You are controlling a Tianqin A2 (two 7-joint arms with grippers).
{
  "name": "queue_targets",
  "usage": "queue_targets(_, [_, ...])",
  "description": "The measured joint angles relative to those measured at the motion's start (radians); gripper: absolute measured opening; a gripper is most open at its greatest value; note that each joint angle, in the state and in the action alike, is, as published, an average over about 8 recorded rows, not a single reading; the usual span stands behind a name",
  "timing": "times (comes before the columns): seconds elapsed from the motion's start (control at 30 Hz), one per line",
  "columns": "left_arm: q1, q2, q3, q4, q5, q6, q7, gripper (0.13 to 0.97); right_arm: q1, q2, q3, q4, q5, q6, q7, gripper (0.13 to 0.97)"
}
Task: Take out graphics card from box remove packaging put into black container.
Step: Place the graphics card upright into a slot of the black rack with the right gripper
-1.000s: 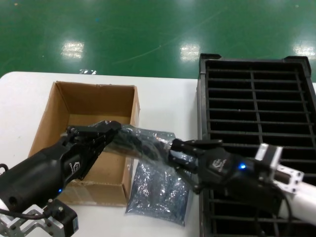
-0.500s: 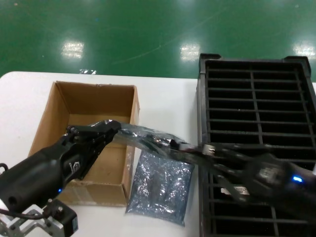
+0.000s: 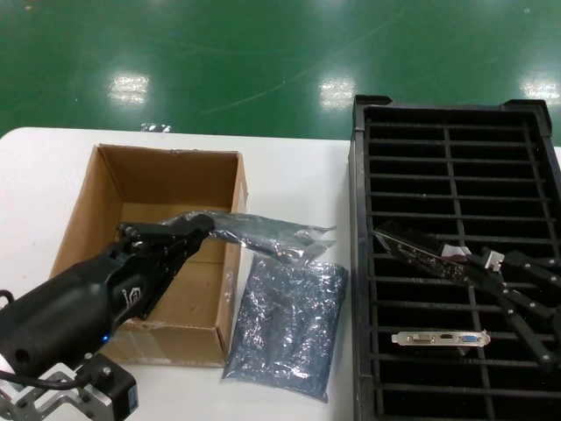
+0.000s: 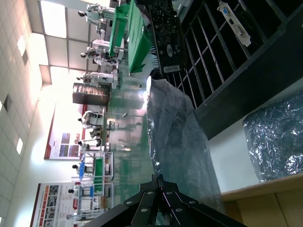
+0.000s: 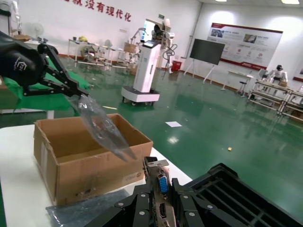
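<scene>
My left gripper point(image 3: 200, 230) is shut on one end of the empty dark shiny packaging point(image 3: 267, 235), held over the brown box point(image 3: 145, 180); the bag hangs out past the box's right wall. In the left wrist view the gripper point(image 4: 158, 182) pinches the bag point(image 4: 177, 137). My right gripper point(image 3: 484, 267) is shut on the bare graphics card point(image 3: 412, 247) and holds it tilted above the black container point(image 3: 447, 149). In the right wrist view the gripper point(image 5: 161, 191) clamps the bracket by its blue port point(image 5: 161, 184). The card also shows in the left wrist view point(image 4: 165, 38).
A second crinkly bag point(image 3: 285, 329) lies flat on the white table between box and container. Another card's silver bracket point(image 3: 440, 338) stands in a front slot of the container. The right wrist view shows the box point(image 5: 85, 156) and the left gripper point(image 5: 71, 90).
My right gripper pulled the card out of the bag and moved right, over the container. The emptied bag now hangs from my left gripper, which stayed put.
</scene>
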Motion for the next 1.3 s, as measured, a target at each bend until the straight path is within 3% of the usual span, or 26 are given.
queue_targets(0.5, [0.000,0.000,0.000,0.000,0.000,0.000,0.000,0.139,-0.009,0.005,0.005,0.011,-0.013,0.015,0.008,0.203])
queue_targets(0.7, [0.000,0.000,0.000,0.000,0.000,0.000,0.000,0.139,0.057,0.043,-0.090,0.063,-0.167,0.039,0.089,0.203])
queue_targets(0.97, [0.000,0.000,0.000,0.000,0.000,0.000,0.000,0.139,0.304,0.118,-0.260,0.113,-0.435,-0.134,0.326,0.203])
queue_targets(1.13, [0.000,0.000,0.000,0.000,0.000,0.000,0.000,0.139,0.521,0.127,-0.351,0.108,-0.508,-0.316,0.434,0.203])
queue_targets(1.3, [0.000,0.000,0.000,0.000,0.000,0.000,0.000,0.139,0.723,0.111,-0.428,0.059,-0.531,-0.492,0.470,0.203])
